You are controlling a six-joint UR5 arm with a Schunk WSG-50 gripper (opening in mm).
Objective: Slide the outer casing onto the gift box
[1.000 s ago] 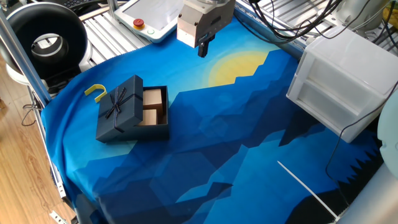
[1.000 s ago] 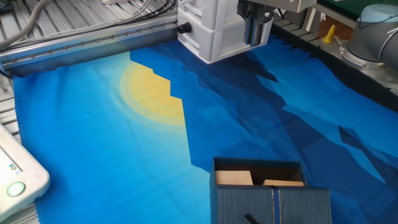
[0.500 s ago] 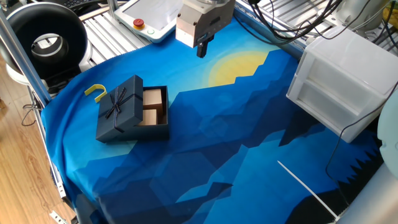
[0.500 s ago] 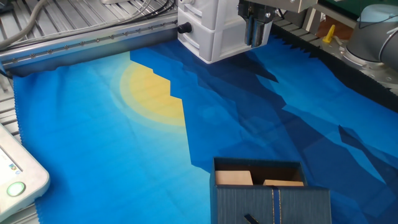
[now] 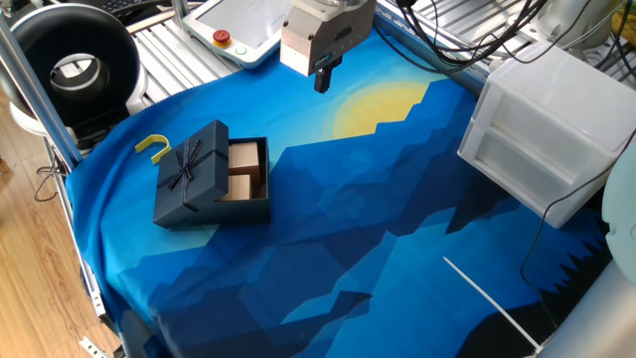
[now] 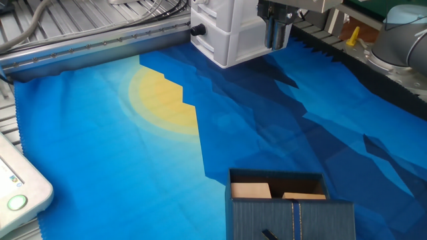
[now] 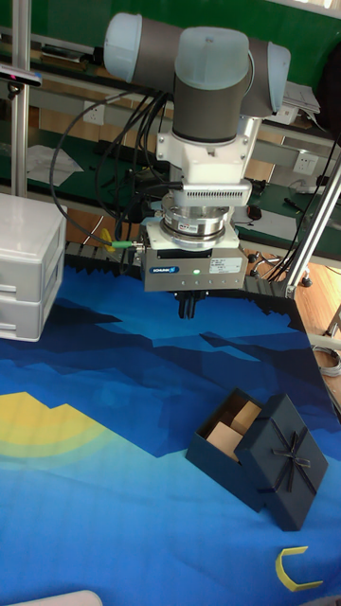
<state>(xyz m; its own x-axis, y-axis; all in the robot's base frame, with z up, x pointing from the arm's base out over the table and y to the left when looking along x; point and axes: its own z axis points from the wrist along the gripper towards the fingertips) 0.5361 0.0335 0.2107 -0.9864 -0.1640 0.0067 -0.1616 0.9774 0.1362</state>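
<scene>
The outer casing (image 5: 189, 171), dark navy with a ribbon cross and bow, lies askew over the left part of the gift box (image 5: 248, 171). The box's tan compartments show to the right of it. In the tall fixed view the casing (image 7: 294, 461) covers the right side of the gift box (image 7: 225, 437). Both appear at the bottom edge of the other fixed view: casing (image 6: 293, 217), gift box (image 6: 277, 190). My gripper (image 5: 323, 80) hangs high over the dark blue mountain pattern, far from the box, fingers together and holding nothing. It also shows as gripper (image 7: 188, 306) and gripper (image 6: 279, 37).
A small yellow hook (image 5: 153, 146) lies just behind the casing on the cloth. A large white drawer unit (image 5: 552, 124) stands at the right of the blue cloth. A control pendant (image 5: 238, 30) sits beyond the far edge, and a black ring light (image 5: 75, 65) stands at the left.
The gripper has drifted only a few pixels sideways. The casing and gift box have not moved.
</scene>
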